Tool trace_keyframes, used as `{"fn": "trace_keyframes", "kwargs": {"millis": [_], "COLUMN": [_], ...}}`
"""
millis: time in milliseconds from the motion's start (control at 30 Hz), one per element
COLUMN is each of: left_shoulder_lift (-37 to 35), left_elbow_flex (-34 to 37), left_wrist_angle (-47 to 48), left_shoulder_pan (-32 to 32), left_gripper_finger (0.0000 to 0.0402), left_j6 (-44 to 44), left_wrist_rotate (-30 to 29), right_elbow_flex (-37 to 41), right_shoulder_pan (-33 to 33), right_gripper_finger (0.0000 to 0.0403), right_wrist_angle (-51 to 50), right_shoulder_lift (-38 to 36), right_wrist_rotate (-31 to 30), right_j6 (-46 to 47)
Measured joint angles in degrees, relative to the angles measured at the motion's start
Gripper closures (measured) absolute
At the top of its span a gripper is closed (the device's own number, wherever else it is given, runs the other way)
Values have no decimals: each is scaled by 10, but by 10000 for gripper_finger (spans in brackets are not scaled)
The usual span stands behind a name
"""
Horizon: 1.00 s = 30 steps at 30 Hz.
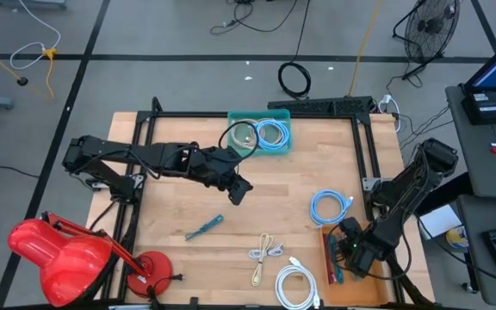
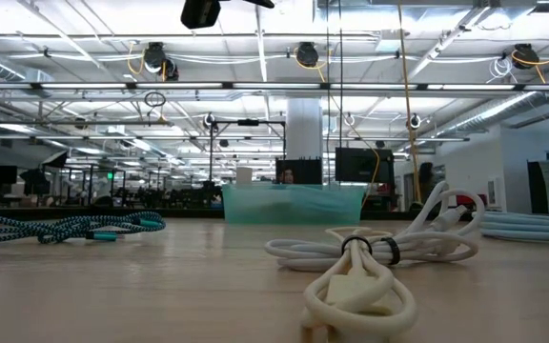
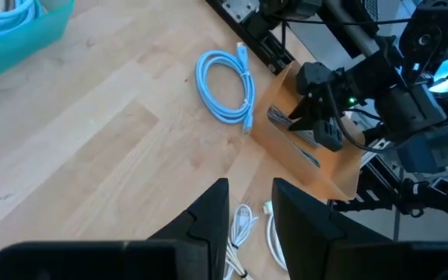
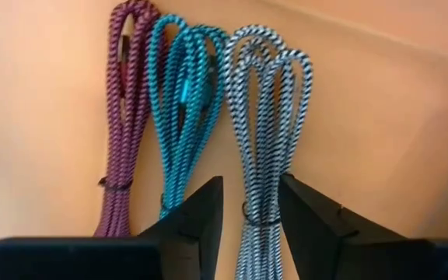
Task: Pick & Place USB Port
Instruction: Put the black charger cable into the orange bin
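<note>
A shallow cardboard box (image 1: 330, 267) at the table's near right holds three braided USB cables side by side: purple (image 4: 127, 117), teal (image 4: 185, 109) and black-and-white (image 4: 267, 117). My right gripper (image 4: 251, 214) hangs over the box, pointing down and open, with the black-and-white cable's lower end between its fingers. Another teal braided cable (image 1: 205, 227) lies on the table's near middle. My left gripper (image 1: 239, 189) hovers open over the table's middle with nothing between its fingers (image 3: 208, 218). My right gripper comes from above into the box, its fingers on either side of the black-and-white cable's tied end (image 4: 259, 218). I cannot tell whether they touch it. The cable lies flat on the box floor, along the fingers' gap.
A light blue coiled cable (image 1: 330, 207) lies just beyond the box. A cream cable (image 1: 265, 254) and a white one (image 1: 295, 286) lie near the front edge. A teal bin (image 1: 261, 133) with coiled cables stands at the far middle. A red lamp (image 1: 58, 254) fills the near left corner.
</note>
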<state>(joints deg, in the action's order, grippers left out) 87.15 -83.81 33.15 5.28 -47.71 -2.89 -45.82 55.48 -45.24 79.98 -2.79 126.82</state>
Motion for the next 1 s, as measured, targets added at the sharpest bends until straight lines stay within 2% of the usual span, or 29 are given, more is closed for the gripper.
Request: {"fn": "trace_keyframes", "kwargs": {"millis": [300, 533, 767, 1000], "left_shoulder_lift": [0, 0, 0, 0], "left_elbow_flex": [0, 0, 0, 0], "left_wrist_angle": [0, 0, 1, 1], "left_shoulder_pan": [1, 9, 12, 12], "left_gripper_finger": [300, 300, 300, 300], "left_j6": [0, 0, 0, 0], "left_wrist_rotate": [-2, -3, -3, -3], "right_elbow_flex": [0, 0, 4, 34], "right_shoulder_pan": [7, 21, 28, 28], "right_gripper_finger": [325, 394, 402, 402], "right_wrist_angle": [-20, -47, -46, 13], "right_shoulder_lift": [-41, -50, -50, -50], "right_wrist_rotate": [46, 76, 80, 89], "right_j6": [-9, -6, 1, 6]}}
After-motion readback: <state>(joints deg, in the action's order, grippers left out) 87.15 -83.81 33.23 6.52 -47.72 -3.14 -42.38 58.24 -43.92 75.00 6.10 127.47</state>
